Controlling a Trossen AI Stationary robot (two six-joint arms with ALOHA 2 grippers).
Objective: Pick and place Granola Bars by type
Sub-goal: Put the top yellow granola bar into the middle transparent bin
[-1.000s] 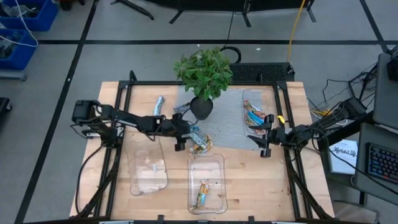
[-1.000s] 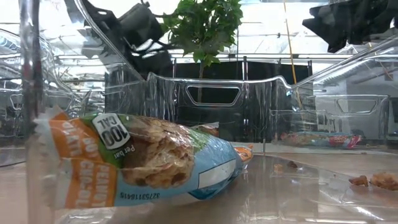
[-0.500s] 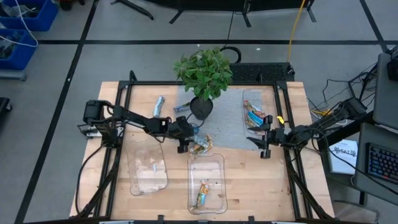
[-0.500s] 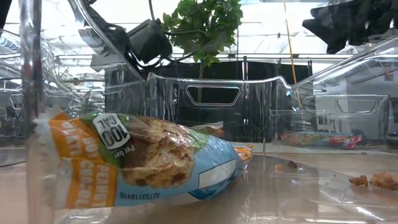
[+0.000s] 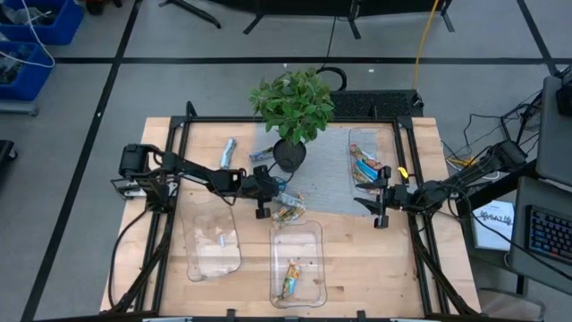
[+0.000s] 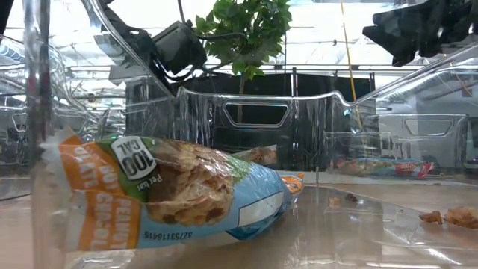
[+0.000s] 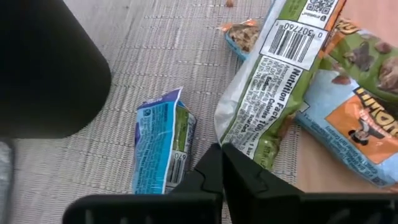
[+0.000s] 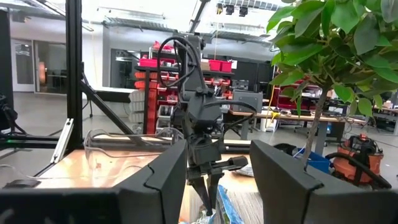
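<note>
Basically left gripper (image 7: pixel 221 163) clenched shut, apparently right at the green-white bar's (image 7: pixel 264 106) near edge, its long axis running away from the fingers.

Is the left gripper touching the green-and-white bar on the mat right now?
Cannot tell. In the left wrist view the left gripper, fingers shut together, ends right at the edge of the green-and-white bar, with no clear contact or gap.

two dark jointed arms, blk cables along links, blk two-finger end effector (image 7: pixel 221 163) w/ wedge tips
</note>
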